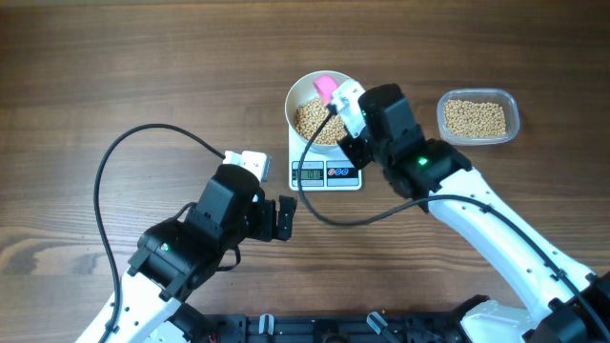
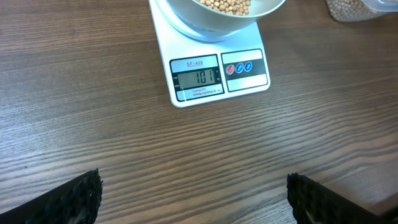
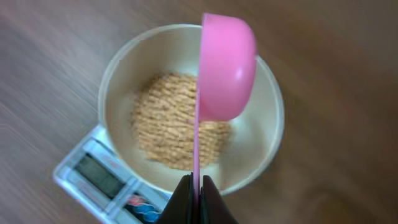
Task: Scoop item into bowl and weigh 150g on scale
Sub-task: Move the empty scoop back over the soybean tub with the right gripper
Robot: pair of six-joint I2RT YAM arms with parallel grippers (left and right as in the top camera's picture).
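Beans [image 3: 177, 118] sit in bowl [image 3: 119, 93] on scale [image 2: 222, 79]; left wrist view cuts bowl off at top, display [image 2: 196, 78] reads 101. Right gripper [image 3: 199, 186] clenched on handle of pink scoop [image 3: 227, 68], turned sideways over bowl, inside hidden. Left gripper [image 2: 193, 199] released wide, bare table [image 2: 93, 112] btw it & scale. Tub [image 1: 478, 116] stands apart on right.

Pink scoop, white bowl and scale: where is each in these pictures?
pink scoop [image 3: 227, 68], right wrist view, back of its cup.
white bowl [image 3: 118, 93], right wrist view, bare inner wall.
scale [image 2: 196, 76], left wrist view, its display.
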